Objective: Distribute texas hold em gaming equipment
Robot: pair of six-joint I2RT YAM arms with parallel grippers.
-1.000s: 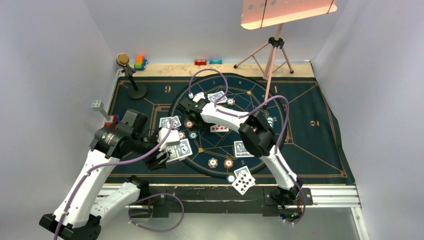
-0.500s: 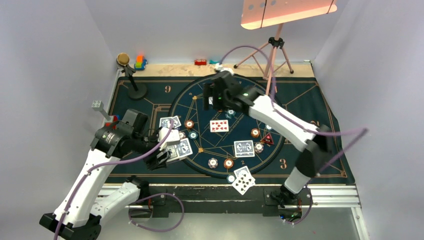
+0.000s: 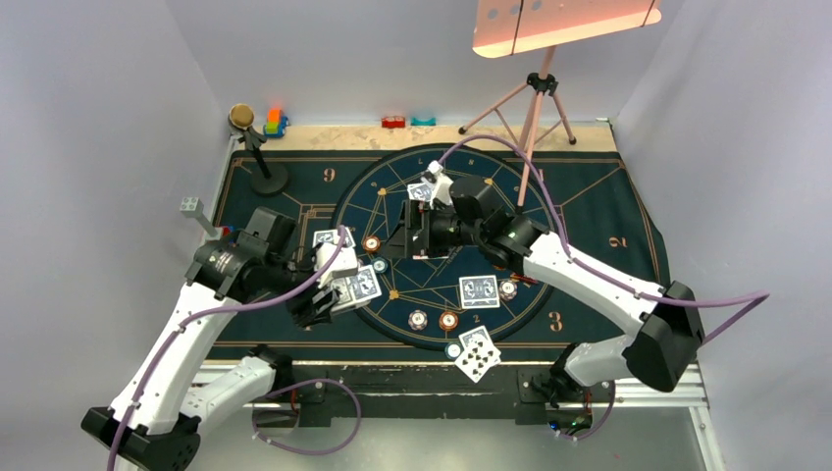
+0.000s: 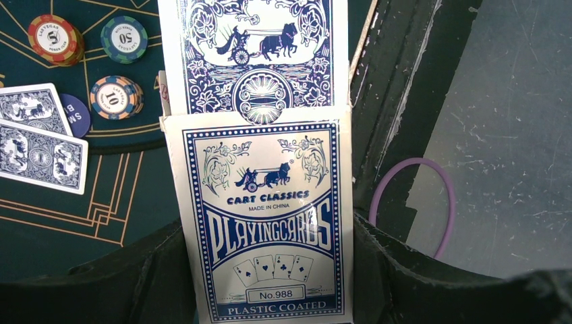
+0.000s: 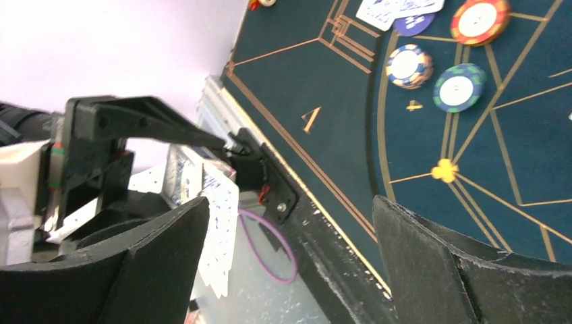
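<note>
The left gripper [image 3: 324, 297] is clamped on a card box [image 4: 266, 223], its fingers [image 4: 155, 270] pressed against the box's two long sides. A blue-backed card [image 4: 260, 47] sticks out of the box's open end, ahead of the fingertips. On the far side of this gripper, two face-down cards [image 3: 334, 238] lie overlapped on the dark mat [image 3: 608, 226], with a dark blue chip [image 4: 79, 113] tucked against their edge. Just ahead of the box tip sit an orange-and-blue chip [image 4: 116, 96], an orange chip [image 3: 371, 242] and a teal chip [image 3: 379, 264], close together but apart.

Further right, the right gripper [image 3: 412, 235] is over the middle of the mat's gold circle. Its jaws are spread wide with nothing between them and point toward the left arm. Behind this gripper, on its far side, lies one face-down card [image 3: 420, 191]. On its near side are a pale chip [image 3: 419, 318] and a second orange chip [image 3: 448, 320] side by side. To their right are a single face-down card [image 3: 479, 290] and another chip [image 3: 507, 288] just beside it. Nearest the arm bases, a face-up spade card [image 3: 479, 355] overhangs the mat's near edge on the desk [image 3: 746, 432], with a blue chip [image 3: 452, 349] touching its left corner.
</note>
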